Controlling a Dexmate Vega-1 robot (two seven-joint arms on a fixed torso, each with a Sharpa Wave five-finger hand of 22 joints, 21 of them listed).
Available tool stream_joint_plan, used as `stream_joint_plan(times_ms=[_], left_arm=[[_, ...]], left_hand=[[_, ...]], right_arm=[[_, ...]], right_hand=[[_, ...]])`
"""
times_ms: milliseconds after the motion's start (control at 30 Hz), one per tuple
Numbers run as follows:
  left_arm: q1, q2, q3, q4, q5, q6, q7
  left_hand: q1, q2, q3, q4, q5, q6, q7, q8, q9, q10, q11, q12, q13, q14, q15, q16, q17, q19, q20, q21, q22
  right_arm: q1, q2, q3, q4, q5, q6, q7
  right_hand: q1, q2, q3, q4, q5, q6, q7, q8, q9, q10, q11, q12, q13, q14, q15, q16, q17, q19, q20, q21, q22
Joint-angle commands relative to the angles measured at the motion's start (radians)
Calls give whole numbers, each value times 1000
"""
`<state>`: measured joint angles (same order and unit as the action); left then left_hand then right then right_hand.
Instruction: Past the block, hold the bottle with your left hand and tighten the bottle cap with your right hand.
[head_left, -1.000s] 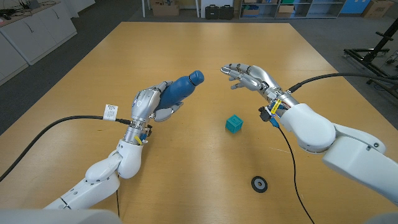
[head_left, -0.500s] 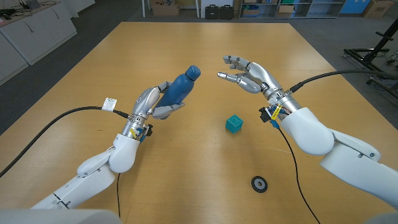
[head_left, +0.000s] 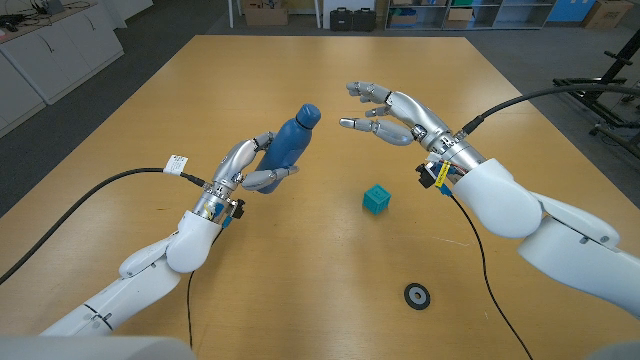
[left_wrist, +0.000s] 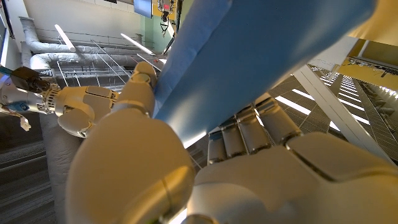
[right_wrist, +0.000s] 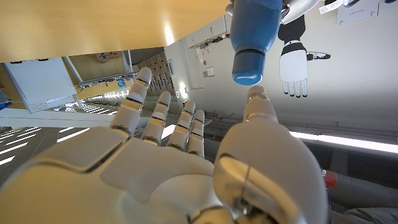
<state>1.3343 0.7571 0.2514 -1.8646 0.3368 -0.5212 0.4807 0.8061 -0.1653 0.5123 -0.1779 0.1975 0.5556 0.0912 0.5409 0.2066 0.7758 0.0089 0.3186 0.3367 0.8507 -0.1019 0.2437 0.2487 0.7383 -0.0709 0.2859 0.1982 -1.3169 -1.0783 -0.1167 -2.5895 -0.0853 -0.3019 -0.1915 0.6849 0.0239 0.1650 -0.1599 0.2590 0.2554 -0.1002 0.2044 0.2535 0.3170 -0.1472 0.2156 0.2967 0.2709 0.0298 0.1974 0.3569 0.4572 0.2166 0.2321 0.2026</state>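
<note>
- The blue plastic bottle (head_left: 288, 141) is held off the wooden table (head_left: 330, 270), tilted, its rounded blue cap (head_left: 309, 115) pointing up and away toward the table's far side; in the right wrist view the cap (right_wrist: 247, 67) is seen side-on.
- The left hand (head_left: 243, 166) grips the bottle around its lower body, fingers wrapped on one side and the thumb on the other; the left wrist view shows the pale fingers (left_wrist: 249, 127) pressed against the blue bottle wall (left_wrist: 261, 56).
- The right hand (head_left: 392, 114) hovers to the right of the cap, apart from it, holding nothing. Its fingers (head_left: 362, 93) are spread and reach toward the bottle, the thumb set below them; the right wrist view shows the same hand (right_wrist: 180, 162) with fingers fanned and the cap beyond the fingertips.
- A small teal cube block (head_left: 376, 199) sits on the table between the two arms, nearer the robot than the bottle and the right hand.
- A small black ring-shaped disc (head_left: 417, 295) lies on the table near the front edge, well apart from the block.
- Black cables (head_left: 95, 195) trail from both wrists across the table.
</note>
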Motion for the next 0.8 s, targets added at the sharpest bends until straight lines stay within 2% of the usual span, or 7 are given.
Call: stream_joint_plan(times_ms=[33,233,300,467,600,700,800], left_arm=[[-19,-28,0,53,17,-97,-27],[-24,-27,-4,53,28,-94,-57],[-26,-26,-5,52,29,-92,-68],[-32,-30,-6,49,39,-88,-83],[-35,-32,-7,42,47,-71,-96],[-37,-35,-7,40,47,-61,-105],[-37,-39,-6,41,49,-59,-105]], left_hand=[[212,243,0,6,5,283,-206,10,3,170,-155,8,5,18,-138,3,6,7,-128,8,5],[213,243,-2,5,4,290,-205,12,3,174,-157,8,6,24,-139,5,8,10,-129,10,5],[213,243,-2,5,4,291,-206,12,3,175,-156,9,7,24,-138,5,8,10,-129,10,5],[214,242,-4,5,4,293,-207,13,3,174,-157,8,8,26,-138,6,8,11,-129,11,5],[215,242,-5,4,3,291,-207,12,2,175,-158,7,9,27,-138,5,9,12,-129,11,5],[215,243,-5,5,3,291,-206,12,2,175,-156,7,9,28,-138,5,9,11,-129,12,5],[216,243,-5,5,3,291,-206,12,2,175,-156,7,10,28,-138,5,9,11,-130,12,5]], right_arm=[[82,-37,6,-40,-7,-72,117],[124,-63,-12,-63,-25,-126,158],[135,-73,-18,-74,-36,-146,169],[155,-93,-24,-98,-52,-180,195],[163,-106,-13,-101,-39,-170,223],[161,-110,-3,-104,-32,-165,232],[165,-119,-3,-116,-36,-174,241]], right_hand=[[8,-2,7,2,6,15,-6,9,3,18,-4,13,-1,10,-1,5,0,0,0,-4,1],[11,-3,8,6,9,56,-30,26,4,43,-21,24,-6,19,-7,11,-2,-2,0,-5,1],[13,-4,8,8,12,92,-55,40,4,57,-25,29,-10,26,-10,14,-3,-2,0,-6,1],[13,-5,8,13,15,135,-78,54,3,92,-47,42,-15,50,-23,25,-4,-3,0,-7,1],[15,-6,9,13,17,138,-76,52,1,116,-60,50,-19,67,-36,32,-5,1,0,-5,1],[19,-6,10,13,19,174,-79,64,0,110,-58,45,-23,72,-34,33,-7,4,0,-4,2],[19,-6,10,14,20,173,-76,62,-1,104,-57,42,-24,73,-35,33,-7,6,0,-3,2]])
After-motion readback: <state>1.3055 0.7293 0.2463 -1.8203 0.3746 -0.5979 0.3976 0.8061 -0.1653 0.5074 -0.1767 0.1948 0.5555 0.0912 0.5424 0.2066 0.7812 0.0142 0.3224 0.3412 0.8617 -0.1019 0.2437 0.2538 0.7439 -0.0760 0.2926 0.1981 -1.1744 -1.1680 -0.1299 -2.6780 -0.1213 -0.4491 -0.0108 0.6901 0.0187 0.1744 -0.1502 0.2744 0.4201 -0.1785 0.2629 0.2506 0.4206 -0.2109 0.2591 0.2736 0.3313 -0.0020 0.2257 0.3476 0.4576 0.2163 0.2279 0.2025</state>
